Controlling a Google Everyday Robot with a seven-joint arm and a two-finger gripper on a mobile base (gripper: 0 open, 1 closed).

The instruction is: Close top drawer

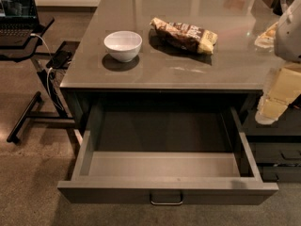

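Note:
The top drawer (164,166) is wide and dark grey. It stands pulled far out from under the countertop, and its plain grey interior holds nothing. Its flat front (108,193) faces me at the bottom of the view, with a small metal loop handle (166,199) at its centre. My gripper (266,116) hangs at the right edge on the cream and white arm (288,32). It is beside the drawer's back right corner, above the right-hand drawer column, and touches neither the front nor the handle.
On the grey countertop (225,67) sit a white bowl (122,45) and a crumpled snack bag (184,35). Narrower dark drawers (278,155) stand to the right. A laptop stand (21,29) with cables (51,74) stands on the carpet to the left.

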